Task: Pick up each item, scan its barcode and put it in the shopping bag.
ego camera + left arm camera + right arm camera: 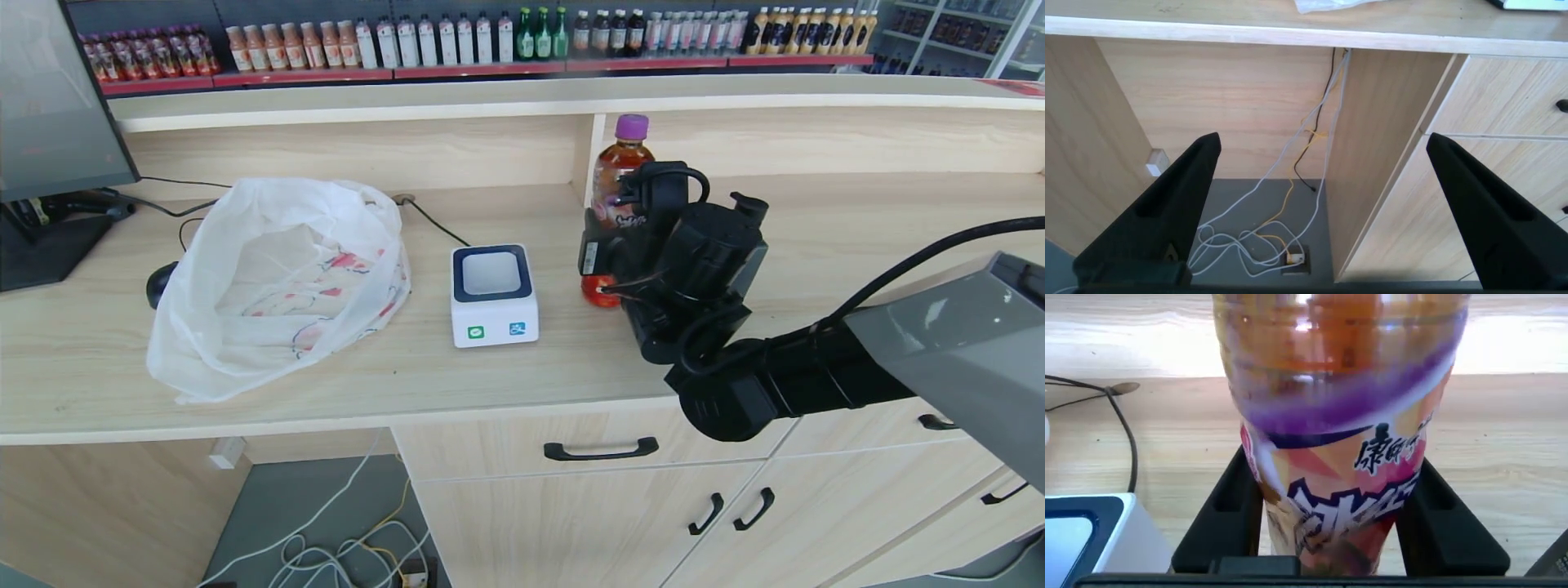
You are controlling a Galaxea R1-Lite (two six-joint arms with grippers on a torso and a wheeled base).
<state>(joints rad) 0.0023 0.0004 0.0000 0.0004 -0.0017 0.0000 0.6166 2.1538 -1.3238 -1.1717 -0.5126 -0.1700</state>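
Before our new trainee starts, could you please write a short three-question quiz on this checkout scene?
1. True or false: the shopping bag lies on the robot's right of the barcode scanner.
2. What stands between the fingers of the right gripper? A) the purple-capped tea bottle B) a milk carton C) a soup can
3. Fill in: the left gripper, held low in front of the counter, is ____.
Key: 1 false; 2 A; 3 open.
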